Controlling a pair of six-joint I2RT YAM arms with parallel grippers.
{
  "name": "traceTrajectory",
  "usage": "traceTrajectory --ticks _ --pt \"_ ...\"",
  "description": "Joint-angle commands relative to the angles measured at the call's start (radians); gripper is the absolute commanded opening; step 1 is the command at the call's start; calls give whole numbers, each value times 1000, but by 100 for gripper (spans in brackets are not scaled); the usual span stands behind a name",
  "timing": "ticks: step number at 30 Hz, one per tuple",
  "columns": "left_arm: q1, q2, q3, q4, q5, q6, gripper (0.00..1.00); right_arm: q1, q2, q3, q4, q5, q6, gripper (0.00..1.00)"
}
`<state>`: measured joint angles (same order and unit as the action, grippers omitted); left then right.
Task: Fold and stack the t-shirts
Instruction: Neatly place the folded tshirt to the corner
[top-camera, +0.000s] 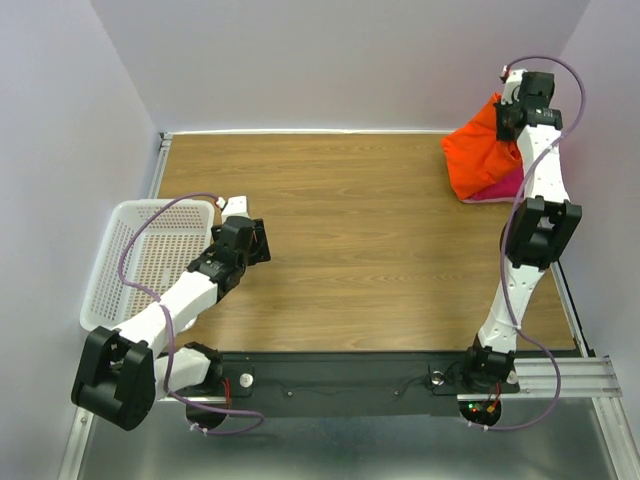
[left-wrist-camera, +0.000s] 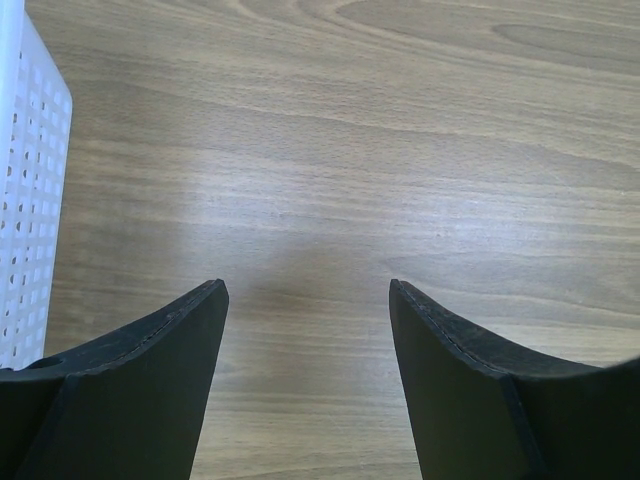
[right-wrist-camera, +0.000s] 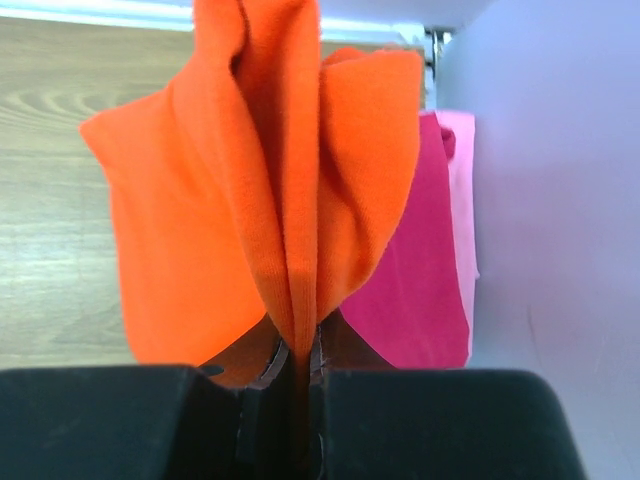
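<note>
Right wrist view has the right gripper (right-wrist-camera: 300, 385) closed tight on a fold of the orange t-shirt (right-wrist-camera: 190, 230); this cloth rises bunched up to the gripper; partly under it lies the magenta t-shirt (right-wrist-camera: 415, 290), its paler pink edge next to the wall (right-wrist-camera: 560, 200), at the far right corner of the bench (right-wrist-camera: 50, 150); the left gripper (left-wrist-camera: 305, 288) is wide open over bare wood, holding nothing, with the white basket (left-wrist-camera: 30, 200) just beside it.
</note>
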<state>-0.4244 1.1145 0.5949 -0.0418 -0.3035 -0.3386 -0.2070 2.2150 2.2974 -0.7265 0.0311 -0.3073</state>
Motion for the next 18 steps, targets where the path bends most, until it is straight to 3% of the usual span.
traceTrajectory --ticks 1,18 --pt "-1 -48 -10 37 1 3 77 -28 -54 -32 82 47 -13 1" --pt "-8 -114 -37 85 7 0 76 -29 80 -76 246 231 -87 1"
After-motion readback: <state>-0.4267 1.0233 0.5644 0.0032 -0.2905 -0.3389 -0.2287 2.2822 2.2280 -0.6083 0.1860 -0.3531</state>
